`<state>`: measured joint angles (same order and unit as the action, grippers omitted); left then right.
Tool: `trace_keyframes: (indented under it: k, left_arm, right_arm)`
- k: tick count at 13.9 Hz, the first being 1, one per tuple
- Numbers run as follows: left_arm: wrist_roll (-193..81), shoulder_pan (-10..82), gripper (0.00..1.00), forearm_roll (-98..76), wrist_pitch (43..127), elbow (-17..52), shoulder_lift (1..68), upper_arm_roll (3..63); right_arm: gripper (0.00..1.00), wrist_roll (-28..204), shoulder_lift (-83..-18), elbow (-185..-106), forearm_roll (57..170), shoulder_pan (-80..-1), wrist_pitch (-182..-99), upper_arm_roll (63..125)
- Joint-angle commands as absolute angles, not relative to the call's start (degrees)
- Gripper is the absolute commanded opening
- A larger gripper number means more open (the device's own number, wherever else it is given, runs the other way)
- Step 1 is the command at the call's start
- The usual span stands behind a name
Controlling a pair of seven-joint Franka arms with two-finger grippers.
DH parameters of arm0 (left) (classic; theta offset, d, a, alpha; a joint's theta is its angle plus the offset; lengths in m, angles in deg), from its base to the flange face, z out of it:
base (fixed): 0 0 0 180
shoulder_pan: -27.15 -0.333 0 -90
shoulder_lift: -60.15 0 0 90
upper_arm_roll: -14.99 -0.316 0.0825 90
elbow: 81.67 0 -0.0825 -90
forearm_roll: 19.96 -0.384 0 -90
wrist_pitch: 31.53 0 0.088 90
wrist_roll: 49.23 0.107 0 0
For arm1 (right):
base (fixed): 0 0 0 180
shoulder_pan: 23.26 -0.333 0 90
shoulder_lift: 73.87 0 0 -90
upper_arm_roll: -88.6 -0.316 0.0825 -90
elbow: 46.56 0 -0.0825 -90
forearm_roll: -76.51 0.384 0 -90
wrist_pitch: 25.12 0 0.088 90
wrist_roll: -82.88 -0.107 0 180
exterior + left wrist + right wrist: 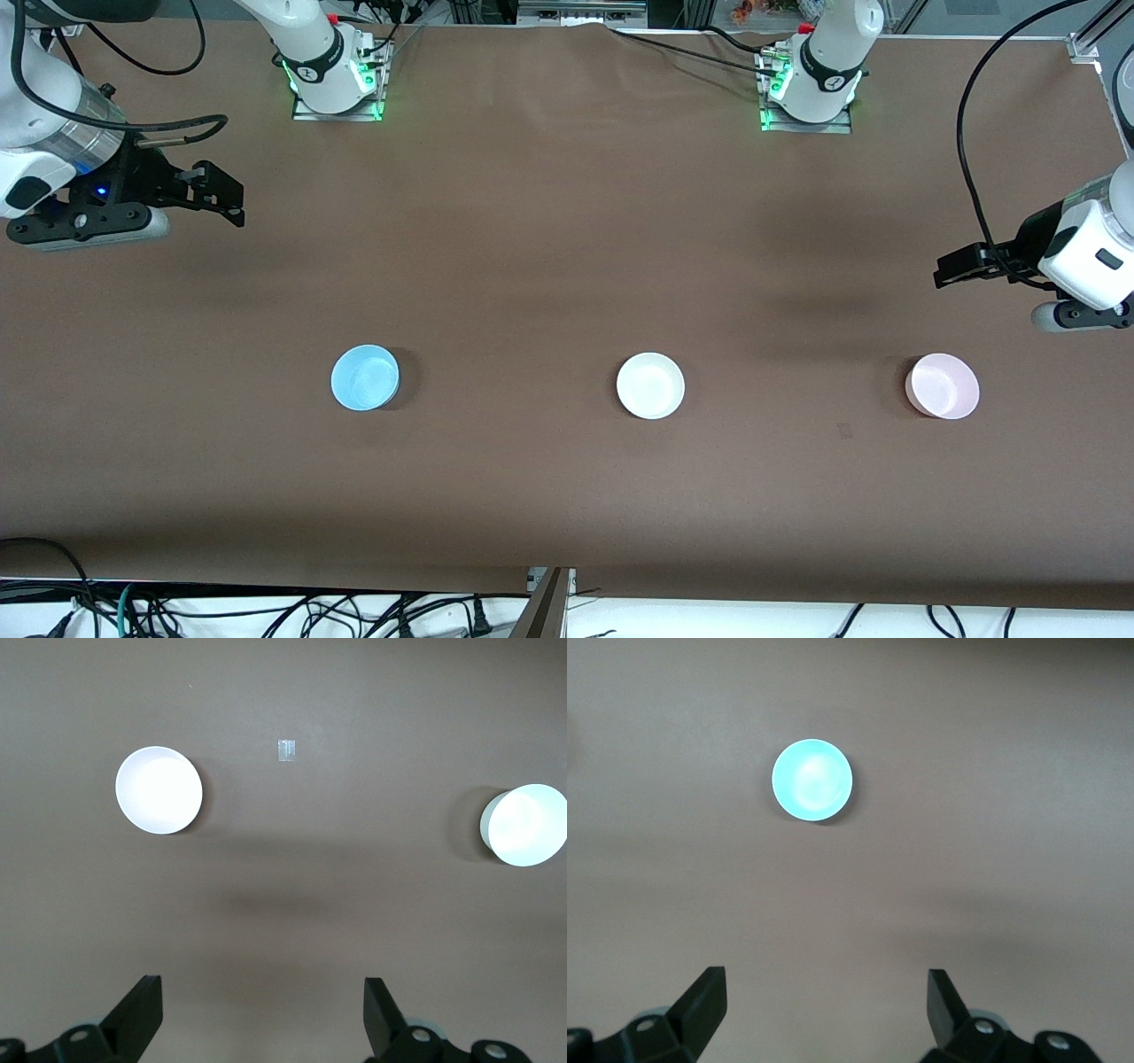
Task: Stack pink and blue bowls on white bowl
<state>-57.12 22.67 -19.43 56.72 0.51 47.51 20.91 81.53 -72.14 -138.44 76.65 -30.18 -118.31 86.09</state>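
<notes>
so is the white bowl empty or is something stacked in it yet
Empty. The white bowl sits upright, showing only its bare inside. The blue bowl and pink bowl stand apart from it, one toward each end of the table.

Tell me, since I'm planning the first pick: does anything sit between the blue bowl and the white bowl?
Nothing visible does. Only bare table lies between the blue bowl and the white bowl.

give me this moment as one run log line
stage: not started | bowls: blue, white, pink apart | left gripper: open, empty | right gripper: open, empty
</notes>
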Motion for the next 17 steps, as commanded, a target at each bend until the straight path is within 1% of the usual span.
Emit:
trace_keyframes:
  k: [1,14,17]
  left_arm:
    - [-57.1,22.9,1.00,-20.0,55.9,-1.2,46.7,21.0]
    - [-57.0,22.1,1.00,-20.0,56.0,-1.2,46.6,21.0]
    - [-57.0,22.0,1.00,-20.0,56.0,-1.2,46.6,21.0]
  right_arm:
    - [1.00,81.5,-72.9,-139.8,75.2,-28.8,-119.7,85.5]
    - [1.00,80.8,-72.0,-139.3,75.6,-29.0,-119.9,86.0]
    - [1.00,81.6,-70.4,-138.8,75.7,-28.6,-120.7,86.0]
